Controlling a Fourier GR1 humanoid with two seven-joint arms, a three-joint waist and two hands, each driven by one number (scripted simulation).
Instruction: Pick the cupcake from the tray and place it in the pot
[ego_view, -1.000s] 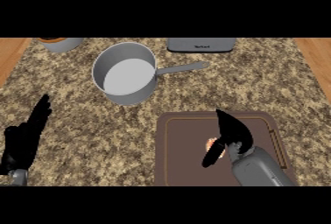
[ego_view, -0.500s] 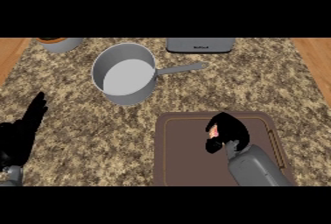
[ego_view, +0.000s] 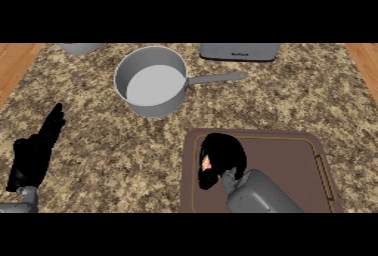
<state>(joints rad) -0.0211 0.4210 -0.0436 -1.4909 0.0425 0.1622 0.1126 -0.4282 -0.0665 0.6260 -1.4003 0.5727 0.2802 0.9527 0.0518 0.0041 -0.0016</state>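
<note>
Right hand (ego_view: 224, 159) is curled over the cupcake (ego_view: 207, 162) at the left end of the brown tray (ego_view: 295, 160), fingers wrapped round it so that only a small orange-pink sliver shows at the hand's left edge. Whether the cupcake is off the tray is hard to make out. Beyond the tray, on the speckled counter (ego_view: 295, 100), the grey pot (ego_view: 153, 82) stands with its handle pointing right. Left hand (ego_view: 37, 150) rests open at the left edge, fingers straight.

Cupcake (ego_view: 207, 162): mostly hidden under curled right robot hand (ego_view: 221, 157).
Grey bowl (ego_view: 81, 47), 11 o'clock: cut off.
</note>
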